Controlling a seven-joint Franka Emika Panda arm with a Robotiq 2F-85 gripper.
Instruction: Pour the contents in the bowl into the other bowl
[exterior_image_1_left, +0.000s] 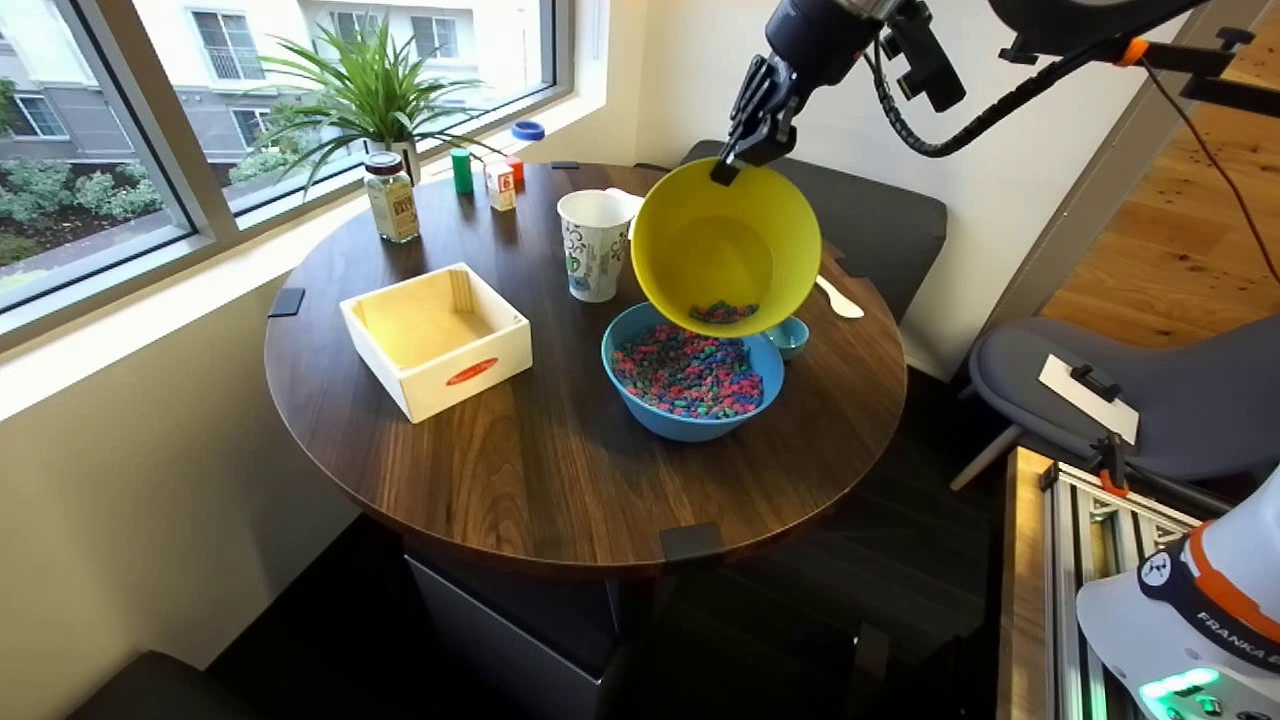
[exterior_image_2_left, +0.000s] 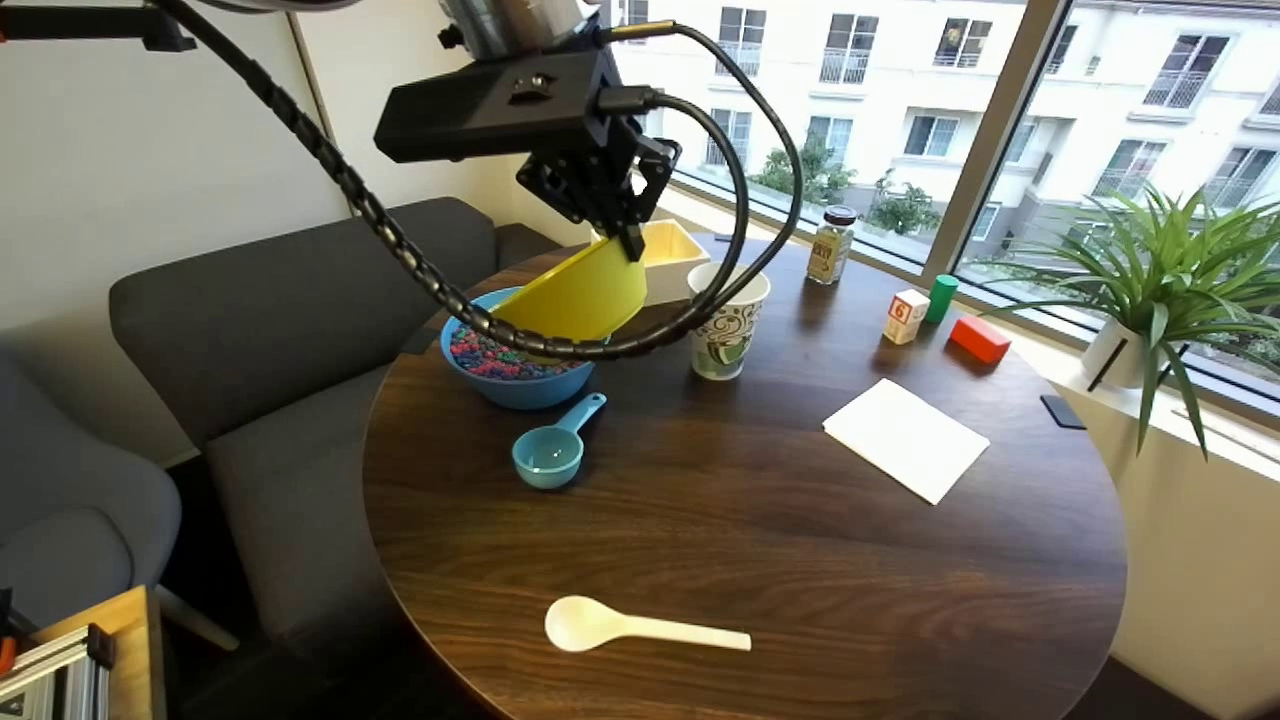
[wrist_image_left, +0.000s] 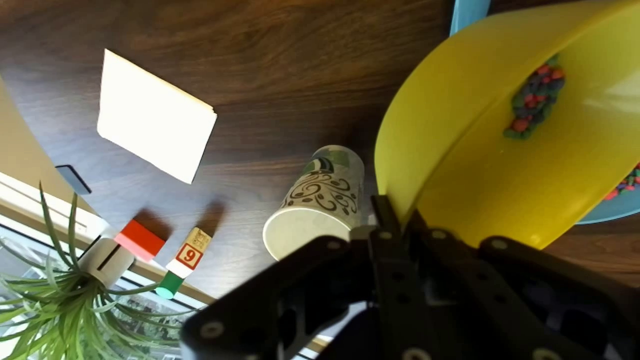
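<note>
My gripper (exterior_image_1_left: 728, 170) is shut on the rim of the yellow bowl (exterior_image_1_left: 735, 235), also in an exterior view (exterior_image_2_left: 575, 295) and the wrist view (wrist_image_left: 435, 120). The bowl is tilted steeply in the air, its lower edge above the blue bowl (exterior_image_1_left: 690, 430), which stands upright on the table. A small clump of multicoloured bits (exterior_image_1_left: 722, 312) lies in the yellow bowl near its lower side; it also shows in the wrist view (wrist_image_left: 536, 97). Many pink, blue and green bits (exterior_image_1_left: 690, 375) fill the blue bowl. The yellow bowl hides part of the blue bowl.
A white patterned cup (exterior_image_1_left: 594, 260) stands close beside the bowls. A square wooden tray (exterior_image_1_left: 470, 372) stands near them. A blue measuring scoop (exterior_image_2_left: 548, 455) lies by the blue bowl. A white spoon (exterior_image_2_left: 650, 627), folded paper (exterior_image_2_left: 908, 440), blocks (exterior_image_2_left: 905, 317) and a jar (exterior_image_2_left: 830, 247) are on the table.
</note>
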